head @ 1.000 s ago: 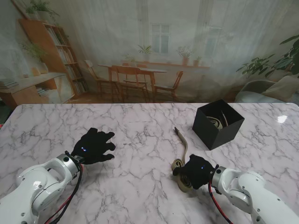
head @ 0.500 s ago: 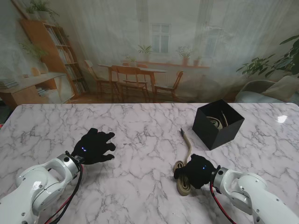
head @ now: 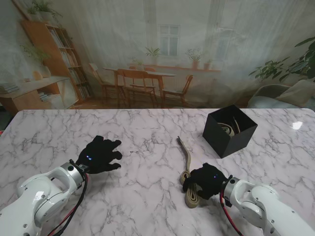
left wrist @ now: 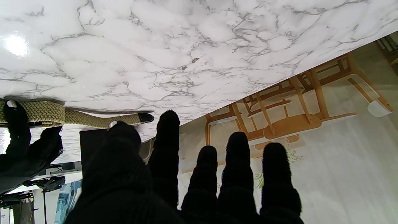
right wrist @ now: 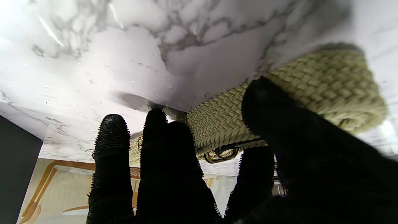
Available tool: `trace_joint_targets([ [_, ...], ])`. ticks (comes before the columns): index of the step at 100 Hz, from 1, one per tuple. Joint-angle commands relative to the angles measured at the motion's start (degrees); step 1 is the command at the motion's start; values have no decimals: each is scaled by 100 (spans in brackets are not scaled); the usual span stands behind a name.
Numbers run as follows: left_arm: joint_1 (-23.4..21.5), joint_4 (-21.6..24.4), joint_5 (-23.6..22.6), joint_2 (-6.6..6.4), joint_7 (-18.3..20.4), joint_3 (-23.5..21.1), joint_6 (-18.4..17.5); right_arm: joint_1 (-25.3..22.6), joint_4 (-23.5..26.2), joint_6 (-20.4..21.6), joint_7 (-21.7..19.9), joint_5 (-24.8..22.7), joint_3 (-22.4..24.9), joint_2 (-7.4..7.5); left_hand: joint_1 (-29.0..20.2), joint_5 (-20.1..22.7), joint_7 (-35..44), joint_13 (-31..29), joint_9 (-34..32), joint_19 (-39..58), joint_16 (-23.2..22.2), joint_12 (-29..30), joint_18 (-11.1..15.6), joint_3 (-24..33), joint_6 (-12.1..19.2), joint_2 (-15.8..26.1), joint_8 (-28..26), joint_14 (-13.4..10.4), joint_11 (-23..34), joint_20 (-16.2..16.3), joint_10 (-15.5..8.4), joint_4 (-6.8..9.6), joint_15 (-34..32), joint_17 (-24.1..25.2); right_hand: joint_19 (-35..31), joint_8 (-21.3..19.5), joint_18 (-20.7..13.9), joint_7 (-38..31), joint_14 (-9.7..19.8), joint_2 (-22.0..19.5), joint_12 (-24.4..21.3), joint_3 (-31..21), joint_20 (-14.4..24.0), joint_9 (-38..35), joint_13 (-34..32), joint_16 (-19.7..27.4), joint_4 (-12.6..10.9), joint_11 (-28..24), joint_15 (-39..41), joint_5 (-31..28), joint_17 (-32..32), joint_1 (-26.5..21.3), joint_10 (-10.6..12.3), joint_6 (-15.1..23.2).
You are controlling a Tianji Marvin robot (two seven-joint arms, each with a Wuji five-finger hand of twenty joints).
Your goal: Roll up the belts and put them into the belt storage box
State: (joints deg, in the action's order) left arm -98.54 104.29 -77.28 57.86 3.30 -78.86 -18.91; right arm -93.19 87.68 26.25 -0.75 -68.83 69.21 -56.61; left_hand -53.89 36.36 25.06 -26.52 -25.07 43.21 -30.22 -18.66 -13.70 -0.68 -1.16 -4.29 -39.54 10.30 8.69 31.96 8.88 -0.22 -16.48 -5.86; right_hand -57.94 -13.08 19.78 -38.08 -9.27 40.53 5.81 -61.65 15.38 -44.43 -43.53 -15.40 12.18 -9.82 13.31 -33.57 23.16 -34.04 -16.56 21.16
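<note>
The khaki woven fabric belt (head: 187, 173) lies on the white marble surface (head: 147, 196), its buckle end gripped by the right hand (head: 207, 180). The coil should be wound tightly before transfer to the black square storage box (head: 229, 131). The left hand (head: 101, 154) hovers spread, holding nothing.

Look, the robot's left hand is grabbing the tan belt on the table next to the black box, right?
Not quite. It is the right hand that has the tan belt, as the stand's view shows. The left hand is open over the table and holds nothing. The black box is nearby, as you said.
</note>
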Motion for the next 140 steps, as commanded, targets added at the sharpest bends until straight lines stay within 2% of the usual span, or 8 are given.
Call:
trace_joint_targets([
  [1,3,-6,-6,-2,88,16,-16,-112,-90,-50,5,-64,-38,-18,-61,-24,-63,-7,49,-197,64,56,-183,-47,-55,218,-75,105,-103,24,64,-134,171,79,13,25,225,-3126,141,-138,-258,459,-85,596,74,152,373,944,-5,-1664,-23,615,288,-617],
  [21,-6,-3,-18,-2,76,8,-12,-239,-24,-298,228,-72,29,-57,-51,-26,-67,-4,43,-194,64,56,-183,-52,-52,222,-72,107,-102,25,67,-135,172,78,-79,29,220,-3206,282,-232,-225,324,-79,176,-90,92,316,861,205,-1627,34,632,631,-861],
  [36,5,-8,-19,-3,74,17,-21,-397,148,-494,165,23,133,-93,-60,-18,-64,-10,43,-192,64,57,-181,-47,-51,218,-74,103,-104,26,64,-134,170,77,-48,40,474,-3260,206,-217,-252,250,-94,556,163,104,260,985,159,-1628,-138,677,528,-821],
  [55,20,-17,-13,-3,64,29,-33,-519,278,-747,285,51,195,-134,-43,-18,-66,-5,45,-196,64,57,-178,-51,-52,226,-74,105,-105,25,61,-134,173,83,21,55,716,-3320,225,-255,-238,230,-100,506,294,113,212,951,149,-1738,-362,812,677,-960],
  [96,4,-22,-8,-2,39,27,-31,-605,374,-1081,634,-165,117,-154,-42,-25,-73,1,45,-194,66,57,-184,-49,-52,226,-72,105,-107,27,67,-134,176,80,416,110,1025,-2800,-13,-328,-237,829,-265,553,812,293,220,957,-110,-1992,-935,1094,874,-224],
  [107,2,-23,0,-1,37,32,-26,-600,362,-1147,624,-226,98,-146,-43,-17,-67,-10,45,-197,65,57,-179,-48,-46,226,-76,104,-107,26,61,-134,172,80,428,63,1051,-2812,-213,-296,-239,829,-280,683,939,338,198,977,-191,-2057,-926,1012,763,-183],
  [123,7,-23,9,-1,56,37,-28,-577,302,-1277,617,-125,51,-163,-40,-23,-71,-3,46,-202,66,57,-184,-50,-57,228,-74,103,-107,25,61,-135,176,83,499,74,1097,-2889,-615,-194,-292,631,-384,1006,1073,606,240,1027,-421,-2262,-863,931,312,-358],
  [140,11,-22,12,-3,77,44,-40,-549,173,-1449,856,-89,-10,-186,-29,-22,-72,-7,47,-206,65,57,-185,-52,-49,229,-74,102,-108,25,63,-136,174,89,644,126,978,-2882,-526,-132,-323,588,-472,1234,1321,720,276,1049,-593,-2345,-1041,951,38,-342],
])
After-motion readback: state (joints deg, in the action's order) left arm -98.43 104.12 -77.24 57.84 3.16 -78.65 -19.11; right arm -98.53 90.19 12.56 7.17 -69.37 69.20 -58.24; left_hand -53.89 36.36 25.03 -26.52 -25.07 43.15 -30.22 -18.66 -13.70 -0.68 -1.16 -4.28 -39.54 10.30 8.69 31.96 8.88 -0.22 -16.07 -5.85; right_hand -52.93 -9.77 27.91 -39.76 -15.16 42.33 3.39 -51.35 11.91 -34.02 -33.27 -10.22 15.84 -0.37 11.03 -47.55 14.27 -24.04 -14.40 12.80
